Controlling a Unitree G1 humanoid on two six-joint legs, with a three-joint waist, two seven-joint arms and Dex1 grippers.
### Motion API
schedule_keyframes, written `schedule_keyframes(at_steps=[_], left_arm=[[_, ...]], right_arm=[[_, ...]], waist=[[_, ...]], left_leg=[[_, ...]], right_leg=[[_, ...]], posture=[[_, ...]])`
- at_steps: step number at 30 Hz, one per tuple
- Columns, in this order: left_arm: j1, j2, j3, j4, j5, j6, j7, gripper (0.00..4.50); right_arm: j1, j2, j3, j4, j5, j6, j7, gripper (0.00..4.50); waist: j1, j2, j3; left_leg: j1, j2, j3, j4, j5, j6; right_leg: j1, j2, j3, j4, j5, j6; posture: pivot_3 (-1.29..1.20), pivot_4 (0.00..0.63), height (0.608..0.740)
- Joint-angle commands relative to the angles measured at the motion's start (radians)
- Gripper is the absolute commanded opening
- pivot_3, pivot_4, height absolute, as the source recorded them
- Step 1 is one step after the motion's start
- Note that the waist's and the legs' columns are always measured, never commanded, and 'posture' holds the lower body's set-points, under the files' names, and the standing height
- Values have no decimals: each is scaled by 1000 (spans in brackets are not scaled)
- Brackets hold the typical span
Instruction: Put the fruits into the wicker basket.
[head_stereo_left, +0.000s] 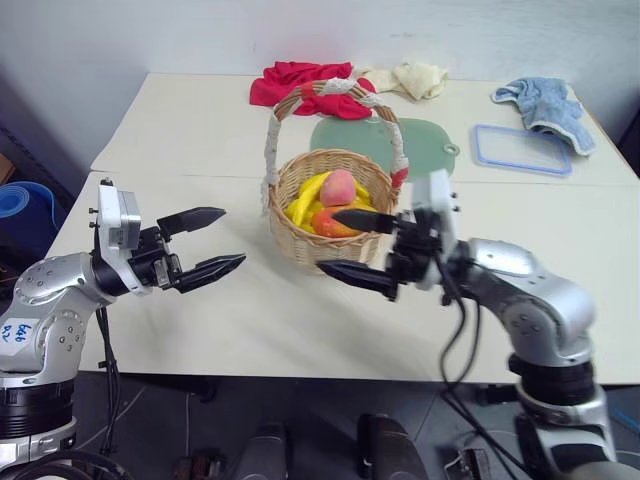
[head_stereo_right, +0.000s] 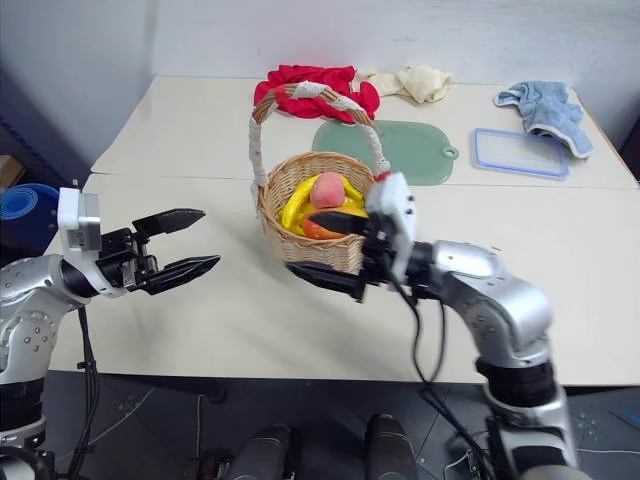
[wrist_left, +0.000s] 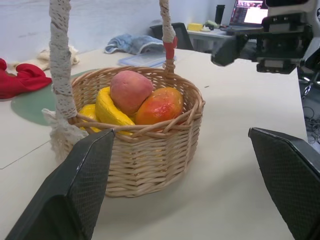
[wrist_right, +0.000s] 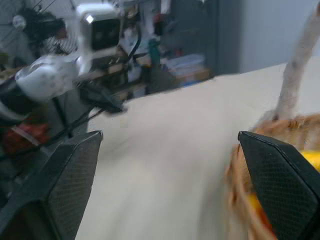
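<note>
— Beige table (head_stereo_left: 200, 140) is carrying everything. What's the right gripper (head_stereo_left: 362, 247) doing?
— Hovering spread and empty beside the basket (head_stereo_left: 330, 235); the left gripper (head_stereo_left: 208, 243) is gaping too, well apart from it.
— Fruits?
— Banana (head_stereo_left: 308, 197) and peach (head_stereo_left: 339, 185) are lying inside, beside a mango (head_stereo_left: 338, 226). Probably finishing; retreating needs only open tabletop, minding the handle (head_stereo_left: 333, 92).

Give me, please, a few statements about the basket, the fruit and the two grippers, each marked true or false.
1. The pink-red peach lies inside the wicker basket. True.
2. The banana lies on the table outside the basket. False: it is in the basket, beside the peach.
3. The left gripper is open and holds nothing. True.
4. The right gripper is shut on the basket's handle. False: it is open, by the basket's side.
5. A red cloth lies beyond the basket. True.
</note>
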Motion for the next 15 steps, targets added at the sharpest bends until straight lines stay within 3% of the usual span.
schedule_keyframes(at_steps=[1, 4, 12, 15], left_arm=[[-13, 0, 23, -21, -12, -23, -1, 4500], [-18, 0, 14, -18, -9, -29, -8, 4500], [-58, -23, -33, -44, -22, -3, -2, 4500], [-66, -32, -41, -57, -24, 2, 8, 4500]], right_arm=[[-38, -81, -86, 190, -83, -152, 65, 4474], [-115, -107, -70, 435, -189, -321, 115, 4474], [-442, 72, 30, 886, -300, -556, 274, 4474], [-514, 103, 54, 1018, -340, -611, 326, 3822]], waist=[[1, 0, 0], [-2, 0, 0], [-28, 0, 0], [-24, 0, 0]], left_leg=[[1, 0, 2, 0, 0, 0], [3, 1, 6, -1, 0, 0], [4, 3, 7, -2, 0, -1], [4, 3, 6, -2, 0, -1]], right_leg=[[0, 0, 0, 0, 0, -1], [0, 0, 0, 0, 1, -1], [-2, 0, -1, 3, 1, -1], [-2, 0, -2, 3, 1, -1]], posture=[[0, 150, 740], [0, 150, 740], [0, 150, 740], [0, 150, 740]])
